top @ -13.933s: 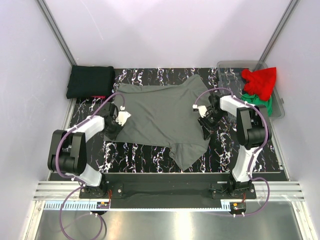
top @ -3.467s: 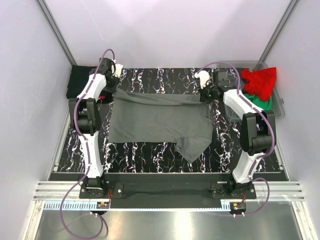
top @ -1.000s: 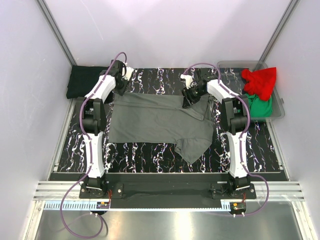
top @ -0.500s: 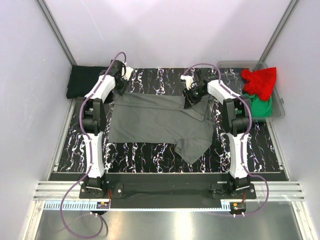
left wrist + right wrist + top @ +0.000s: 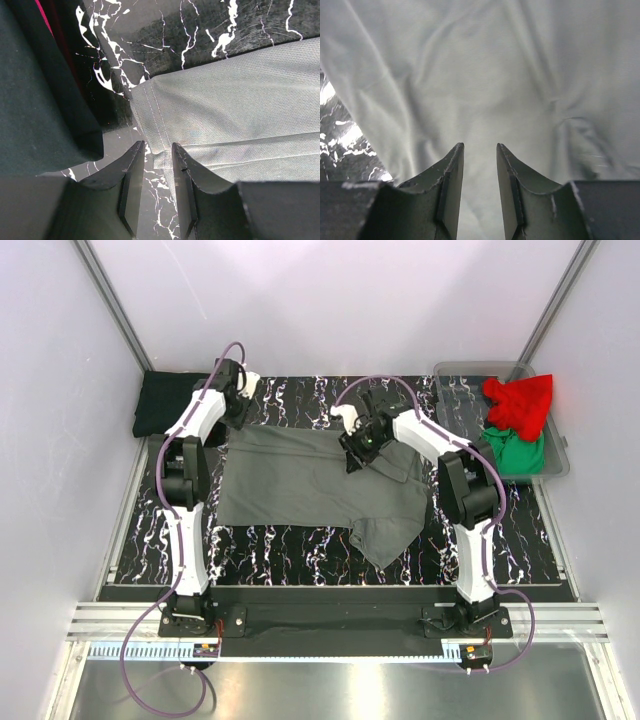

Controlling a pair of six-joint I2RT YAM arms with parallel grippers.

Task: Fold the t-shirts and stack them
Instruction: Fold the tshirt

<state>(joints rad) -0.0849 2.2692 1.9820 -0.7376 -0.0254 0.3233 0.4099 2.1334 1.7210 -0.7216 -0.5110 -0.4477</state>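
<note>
The large dark grey t-shirt [image 5: 310, 485] lies flat on the marbled table, its far part folded over towards me. My left gripper [image 5: 236, 416] hovers at its far left corner, jaws a little apart. In the left wrist view [image 5: 156, 146] the hemmed corner of the shirt [image 5: 230, 110] lies between the fingertips, not pinched. My right gripper [image 5: 352, 452] is over the middle of the far folded edge, open and empty. In the right wrist view [image 5: 480, 146] only grey cloth [image 5: 470, 75] lies below it. A folded black t-shirt [image 5: 180, 402] sits at the far left.
A clear grey bin [image 5: 470, 372] at the far right holds a red t-shirt [image 5: 520, 400] and a green t-shirt [image 5: 518, 448]. The black t-shirt [image 5: 35, 90] lies just left of my left fingers. One grey sleeve [image 5: 385, 535] juts towards the near edge.
My right gripper has moved left along the shirt's far edge, from the far right corner to the middle. My left gripper has moved farther away. The shirt lies as before.
</note>
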